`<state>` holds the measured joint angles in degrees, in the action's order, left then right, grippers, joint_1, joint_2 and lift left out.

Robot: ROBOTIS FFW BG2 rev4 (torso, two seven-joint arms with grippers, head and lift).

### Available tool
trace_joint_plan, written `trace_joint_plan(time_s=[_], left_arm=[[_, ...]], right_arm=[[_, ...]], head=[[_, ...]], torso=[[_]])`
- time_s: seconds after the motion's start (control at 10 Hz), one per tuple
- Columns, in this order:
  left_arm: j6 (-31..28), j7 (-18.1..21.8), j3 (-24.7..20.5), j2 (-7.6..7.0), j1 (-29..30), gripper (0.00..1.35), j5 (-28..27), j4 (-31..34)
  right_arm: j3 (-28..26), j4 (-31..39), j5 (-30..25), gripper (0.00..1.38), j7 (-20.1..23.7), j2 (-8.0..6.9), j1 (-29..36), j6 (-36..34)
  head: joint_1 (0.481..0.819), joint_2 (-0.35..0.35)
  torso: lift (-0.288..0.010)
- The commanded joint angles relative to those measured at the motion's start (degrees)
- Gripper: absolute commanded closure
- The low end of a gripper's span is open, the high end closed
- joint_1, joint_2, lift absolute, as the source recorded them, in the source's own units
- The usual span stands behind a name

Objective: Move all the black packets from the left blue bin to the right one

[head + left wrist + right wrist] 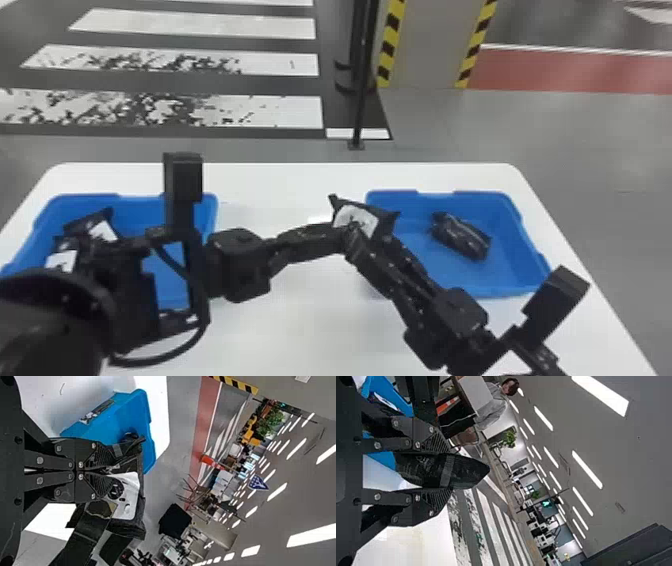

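Note:
My left gripper is shut on a white-labelled black packet, held up at the right bin's left edge. In the left wrist view my left gripper pinches this packet. My right gripper is close below it; in the right wrist view my right gripper has its fingers spread either side of a black packet. Another black packet lies in the right bin. Labelled black packets lie in the left bin, partly behind my left arm.
Both bins stand on a white table with rounded far corners. Between the bins, my two arms meet over the table's middle. A black post and a striped pillar stand beyond the far edge.

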<state>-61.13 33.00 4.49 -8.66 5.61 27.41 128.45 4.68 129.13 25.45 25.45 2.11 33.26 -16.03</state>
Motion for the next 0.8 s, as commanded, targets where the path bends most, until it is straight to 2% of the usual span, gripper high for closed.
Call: trace_joint_plan(time_s=[0.0,0.1,0.2,0.3,0.4,0.5,0.7], left_arm=[[0.4,-0.2,-0.6,0.31,0.4,1.20,0.5,0.0],[0.8,-0.8,-1.6,0.75,1.6,0.98,1.4,0.0],[1.9,-0.9,-3.3,1.63,2.7,0.49,1.5,0.0],[3.9,-0.9,-4.1,1.63,3.5,0.15,2.1,0.3],[4.0,-0.9,-6.3,1.54,5.1,0.08,2.2,2.4],[3.9,-1.0,-8.6,1.54,7.0,0.14,2.2,4.8],[3.6,-1.3,-13.3,1.63,11.1,0.16,2.4,7.2]], right_arm=[[0.0,0.0,0.1,1.28,0.0,0.00,0.2,0.0],[-0.1,-0.1,0.4,1.28,0.0,0.00,0.2,0.0],[-0.6,-0.2,0.5,1.28,-0.1,0.00,0.2,0.0],[-1.4,-0.5,0.4,1.28,-0.1,0.00,0.2,0.0],[-3.2,-1.5,0.1,1.28,-0.3,0.00,-0.5,0.0],[-5.6,-3.3,-0.4,1.28,-0.3,0.00,-2.2,0.0],[-10.2,-8.1,-2.9,1.28,-0.3,0.53,-7.5,-0.1]], head=[[0.695,-0.081],[0.695,-0.079],[0.695,-0.075],[0.695,-0.067],[0.695,-0.064],[0.695,-0.063],[0.695,-0.074]], torso=[[-0.140],[-0.140],[-0.140],[-0.140],[-0.140],[-0.140],[-0.140]])
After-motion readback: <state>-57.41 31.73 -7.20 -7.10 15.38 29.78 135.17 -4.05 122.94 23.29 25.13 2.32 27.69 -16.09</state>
